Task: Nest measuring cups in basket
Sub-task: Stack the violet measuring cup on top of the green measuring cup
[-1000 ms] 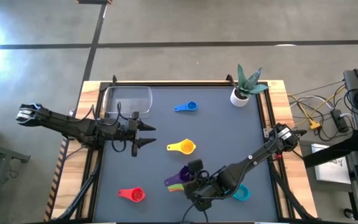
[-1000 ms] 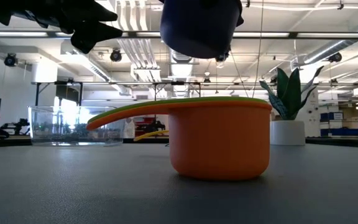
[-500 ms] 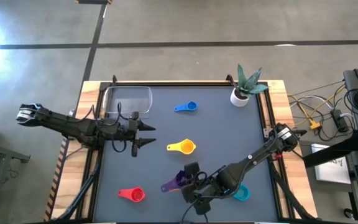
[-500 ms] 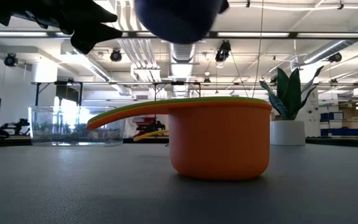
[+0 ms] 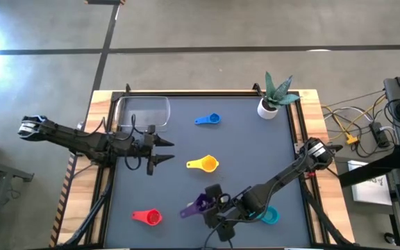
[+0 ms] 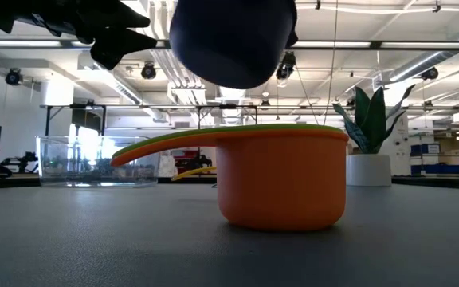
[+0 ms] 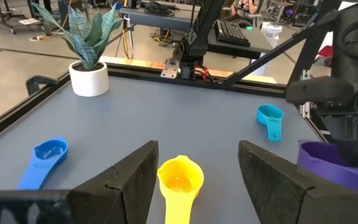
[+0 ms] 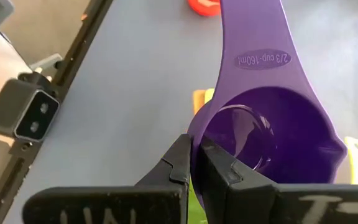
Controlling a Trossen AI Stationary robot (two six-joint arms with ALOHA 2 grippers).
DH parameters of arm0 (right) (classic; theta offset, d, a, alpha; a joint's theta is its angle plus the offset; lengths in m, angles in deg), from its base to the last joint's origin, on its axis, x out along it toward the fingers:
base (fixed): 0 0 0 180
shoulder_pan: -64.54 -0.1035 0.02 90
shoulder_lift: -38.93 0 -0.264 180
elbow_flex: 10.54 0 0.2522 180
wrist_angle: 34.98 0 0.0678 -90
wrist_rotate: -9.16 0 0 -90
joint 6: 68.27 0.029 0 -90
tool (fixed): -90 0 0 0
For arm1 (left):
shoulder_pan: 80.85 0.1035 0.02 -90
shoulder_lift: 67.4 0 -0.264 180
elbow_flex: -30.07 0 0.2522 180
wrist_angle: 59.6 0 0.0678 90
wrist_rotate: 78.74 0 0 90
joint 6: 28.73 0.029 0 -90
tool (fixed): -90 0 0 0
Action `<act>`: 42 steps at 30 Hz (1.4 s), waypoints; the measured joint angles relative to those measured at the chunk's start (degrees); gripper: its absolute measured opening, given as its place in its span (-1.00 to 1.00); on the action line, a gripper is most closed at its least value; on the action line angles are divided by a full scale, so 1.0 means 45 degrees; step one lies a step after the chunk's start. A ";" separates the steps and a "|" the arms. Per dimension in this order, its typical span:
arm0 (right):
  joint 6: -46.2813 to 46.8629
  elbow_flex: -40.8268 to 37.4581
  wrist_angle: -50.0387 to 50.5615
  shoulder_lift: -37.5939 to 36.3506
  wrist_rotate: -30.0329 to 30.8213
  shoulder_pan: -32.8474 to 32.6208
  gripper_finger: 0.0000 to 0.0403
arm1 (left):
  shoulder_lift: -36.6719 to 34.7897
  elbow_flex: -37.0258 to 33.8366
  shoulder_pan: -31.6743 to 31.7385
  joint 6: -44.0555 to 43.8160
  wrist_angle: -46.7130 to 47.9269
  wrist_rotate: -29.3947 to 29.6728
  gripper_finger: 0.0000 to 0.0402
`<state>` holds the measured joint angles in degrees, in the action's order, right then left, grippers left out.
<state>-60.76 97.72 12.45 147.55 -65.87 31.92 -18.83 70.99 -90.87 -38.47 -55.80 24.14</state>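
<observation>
My right gripper [image 5: 216,201] is shut on a purple measuring cup [image 5: 200,203] and holds it above an orange cup [image 6: 281,179] that stands on its base on the table, with a green cup [image 6: 253,127] nested inside. Yellow [image 5: 203,164], blue [image 5: 208,119], red [image 5: 148,217] and teal [image 5: 269,216] cups lie apart on the mat. The clear basket [image 5: 143,113] sits at the far left corner. My left gripper [image 5: 162,149] hovers open beside the basket, touching nothing. My right gripper pinches the purple cup's wall at the rim [image 8: 196,146], on the side opposite the pouring spout, with one finger [image 8: 219,171] inside the bowl and one [image 8: 178,165] outside. The fingers slant down from the table's right. The cup hangs clear, its underside [image 6: 229,48] tilted above the orange cup.
A potted plant [image 5: 275,94] stands at the far right corner. The low camera's housing [image 8: 33,115] sits at the table's near edge. Black rails [image 5: 106,173] frame the mat. Bare mat lies between the yellow cup and the basket.
My right gripper has tipped further downward and carried the purple cup a little toward the table's left and near edges. The cup now hangs lower and more tilted over the orange cup. The grip has stayed shut.
</observation>
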 joint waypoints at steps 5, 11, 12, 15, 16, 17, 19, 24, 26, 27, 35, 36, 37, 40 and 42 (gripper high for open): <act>-0.0007 -0.0361 -0.0655 0.0000 -0.0017 0.0000 -0.96 | 0.0021 0.0000 0.0000 0.0000 0.0044 0.0003 0.03; 0.0086 -0.0442 -0.0575 0.0000 -0.0037 0.0004 -0.96 | 0.0045 0.0000 0.0000 0.0000 -0.0028 0.0005 0.03; 0.0086 -0.0447 -0.0569 0.0000 -0.0047 0.0005 -0.96 | 0.0050 0.0000 0.0000 0.0000 -0.0028 0.0002 0.03; 0.0091 -0.0452 -0.0316 0.0000 -0.0147 0.0005 -0.96 | 0.0050 0.0000 0.0000 0.0000 -0.0033 0.0005 0.03; 0.0147 -0.0452 -0.0173 0.0000 -0.0226 0.0005 -0.96 | 0.0050 0.0000 0.0000 0.0000 -0.0028 0.0001 0.03; 0.0276 -0.0452 -0.0013 0.0000 -0.0326 0.0005 -0.96 | 0.0050 0.0000 0.0000 0.0000 -0.0029 0.0005 0.03; 0.0591 -0.0452 0.0297 0.0000 -0.0440 0.0010 -0.96 | 0.0050 0.0000 0.0000 0.0000 -0.0038 0.0005 0.03; 0.1095 -0.0452 0.0829 0.0000 -0.0675 0.0092 -0.96 | 0.0169 0.0000 0.0000 0.0000 -0.0077 0.0002 0.03; 0.1116 -0.0457 0.0794 0.0000 -0.0765 0.0103 -0.96 | 0.0222 0.0000 0.0000 0.0000 -0.0091 0.0005 0.03; 0.1106 -0.0457 0.0783 0.0000 -0.0762 0.0107 -0.96 | 0.0243 0.0000 0.0000 0.0000 -0.0103 0.0005 0.03; 0.1218 -0.0602 0.0847 0.0049 -0.0799 0.0137 -0.96 | 0.0283 0.0000 0.0000 -0.0001 -0.0086 0.0005 0.03; 0.1232 -0.0627 0.0871 0.0049 -0.0788 0.0147 -0.96 | 0.0283 0.0000 0.0000 -0.0002 -0.0086 0.0004 0.03; 0.1232 -0.0643 0.0889 0.0056 -0.0774 0.0155 -0.96 | 0.0283 0.0000 0.0000 -0.0005 -0.0085 0.0005 0.03; 0.1242 -0.0656 0.0877 0.0058 -0.0765 0.0196 -0.96 | 0.0283 0.0000 0.0000 -0.0005 -0.0072 0.0005 0.03; 0.1242 -0.0656 0.0872 0.0058 -0.0765 0.0209 -0.96 | 0.0283 0.0000 0.0000 -0.0005 -0.0071 0.0005 0.03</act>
<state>-55.17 94.77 16.38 147.81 -69.31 32.86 -17.56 70.99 -90.87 -38.49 -56.11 24.16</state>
